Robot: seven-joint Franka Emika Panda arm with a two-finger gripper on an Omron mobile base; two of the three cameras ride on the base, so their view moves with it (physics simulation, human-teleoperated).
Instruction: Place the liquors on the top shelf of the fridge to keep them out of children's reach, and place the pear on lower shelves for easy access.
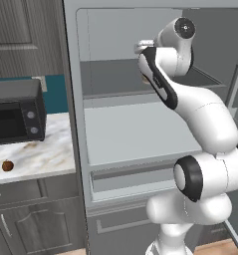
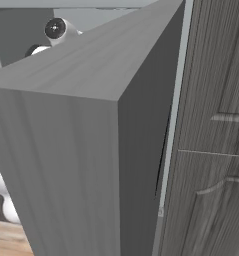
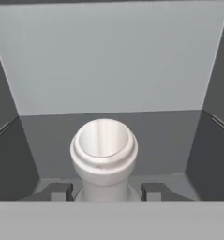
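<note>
**Mia:** Inside the fridge (image 1: 140, 144), way up high, what is the arm doing?

**Ben:** It reaches in over the top shelf (image 1: 110, 79), the dark grey one. In the hand view the jaws (image 3: 104, 191) pinch a pale bottle (image 3: 104, 154) between them. You can see one dark fingertip (image 3: 58, 191) at 9 o'clock of the bottle and the other at 3 o'clock.

**Mia:** Is the bottle standing on the shelf?

**Ben:** I cannot tell. Its round white top points at the camera, and the dark shelf lies behind and around it. The pale back wall of the fridge is at 12 o'clock.

**Mia:** Where is the pear (image 1: 8, 165)?

**Ben:** On the marble tabletop (image 1: 41, 157), at 9 o'clock of the fridge. It is small and brown. The black microwave (image 1: 16, 117) sits just behind it, at 12 o'clock of the pear.

**Mia:** And the lower shelves (image 1: 140, 132)?

**Ben:** They are pale, under the dark one, with a drawer front below.

**Mia:** What is that big grey slab in the right base view?

**Ben:** That is the fridge door (image 2: 76, 150), standing wide.
</note>
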